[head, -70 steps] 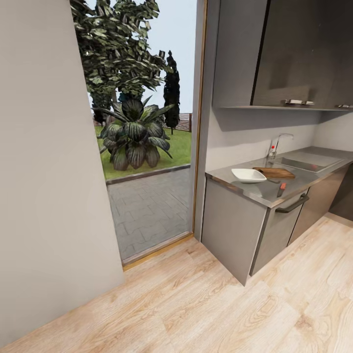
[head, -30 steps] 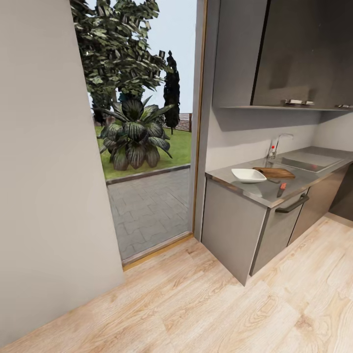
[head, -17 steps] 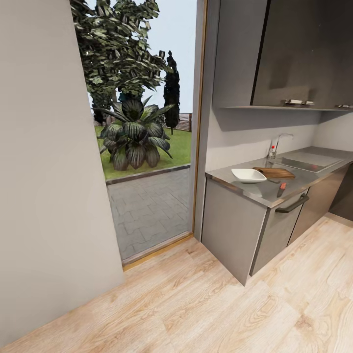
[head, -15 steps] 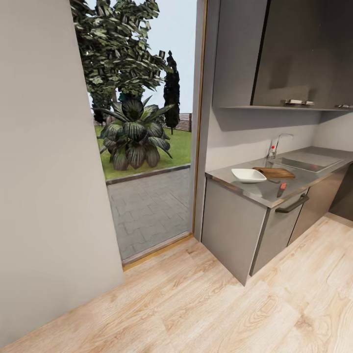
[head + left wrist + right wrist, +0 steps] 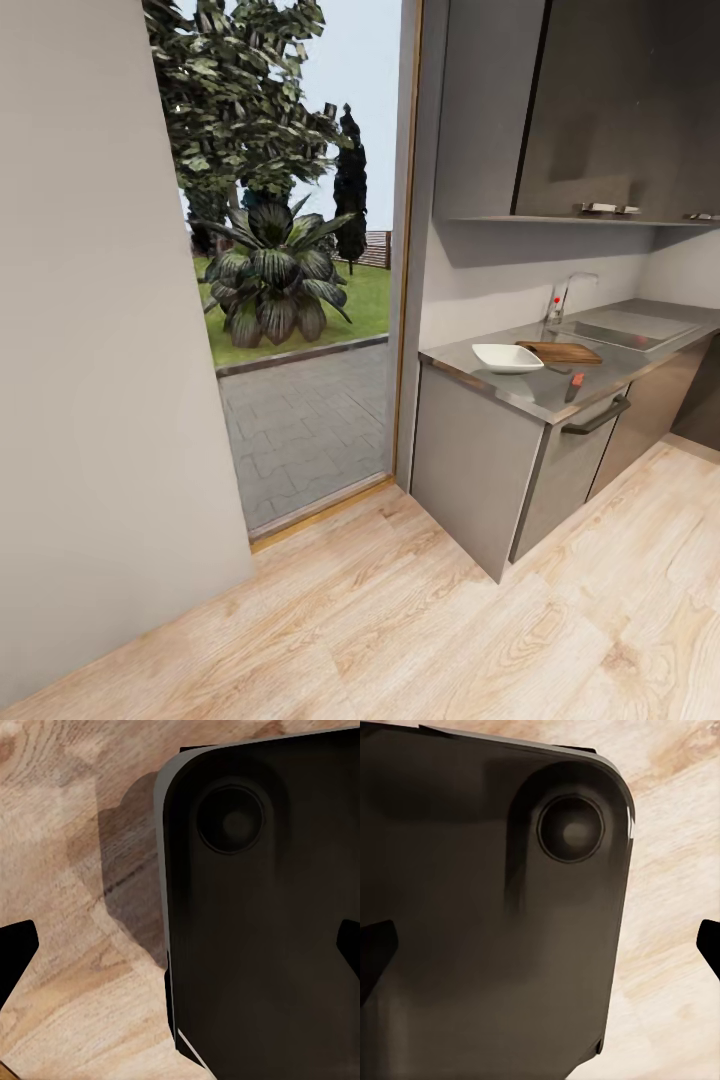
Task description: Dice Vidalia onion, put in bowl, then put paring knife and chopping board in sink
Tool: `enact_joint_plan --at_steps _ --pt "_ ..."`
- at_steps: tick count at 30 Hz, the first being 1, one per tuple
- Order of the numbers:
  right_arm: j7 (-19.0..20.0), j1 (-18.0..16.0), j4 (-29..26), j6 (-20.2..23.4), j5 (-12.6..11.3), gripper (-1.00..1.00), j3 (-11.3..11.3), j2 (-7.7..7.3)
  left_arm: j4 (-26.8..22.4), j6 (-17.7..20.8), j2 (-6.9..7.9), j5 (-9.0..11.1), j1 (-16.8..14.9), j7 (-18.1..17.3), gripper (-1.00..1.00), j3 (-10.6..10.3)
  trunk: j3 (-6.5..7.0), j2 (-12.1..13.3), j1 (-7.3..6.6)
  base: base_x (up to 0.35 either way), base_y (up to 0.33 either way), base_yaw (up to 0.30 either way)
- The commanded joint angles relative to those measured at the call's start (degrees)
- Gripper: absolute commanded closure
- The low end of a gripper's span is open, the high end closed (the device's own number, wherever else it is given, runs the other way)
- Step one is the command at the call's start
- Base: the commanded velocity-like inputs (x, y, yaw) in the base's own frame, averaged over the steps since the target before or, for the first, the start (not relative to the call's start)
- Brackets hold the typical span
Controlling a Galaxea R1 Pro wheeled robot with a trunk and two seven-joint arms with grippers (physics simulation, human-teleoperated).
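Over on the right side of the kitchen, past the open doorway to the garden, everything for the job is laid out on the worktop (image 5: pixel 545 392), and the robot is parked well back from it on the wooden floor (image 5: pixel 400 620), so I'd say it hasn't started the actual work yet. The white bowl (image 5: pixel 507 357) sits near the worktop's near end, the chopping board (image 5: pixel 560 351) is just beside it on the sink side, and the paring knife (image 5: pixel 573 384) lies near the front edge, apart from the board. Handy layout I guess: board right between bowl and sink (image 5: pixel 622 333), short trips for everything. The onion is supposed to be in that sink, but from this angle the basin is so shallow-looking I can't make it out at all; only the faucet (image 5: pixel 568 293) and the small red-capped bottle beside it stand out. Both wrist views look down at the floor past a dark bulky part of the robot's own body, arms seemingly tucked for driving. The left gripper (image 5: pixel 180 952) and right gripper (image 5: pixel 540 952) each show dark fingertips at opposite edges of their views, so spread wide, holding nothing.
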Motion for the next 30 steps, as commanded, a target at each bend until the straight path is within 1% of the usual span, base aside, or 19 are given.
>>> enact_joint_plan --at_steps 1,30 --pt "-0.27 0.03 -0.09 -0.04 0.18 -1.00 0.31 0.01 -0.09 -0.09 0.01 -0.25 0.03 0.12 -1.00 -0.06 -0.03 -0.02 0.00 0.000 0.000 0.000" --pt "-0.27 0.03 -0.09 -0.02 0.18 -1.00 0.32 0.02 -0.09 -0.09 0.01 -0.25 0.03 0.12 -1.00 -0.06 -0.03 -0.02 0.00 0.000 0.000 0.000"
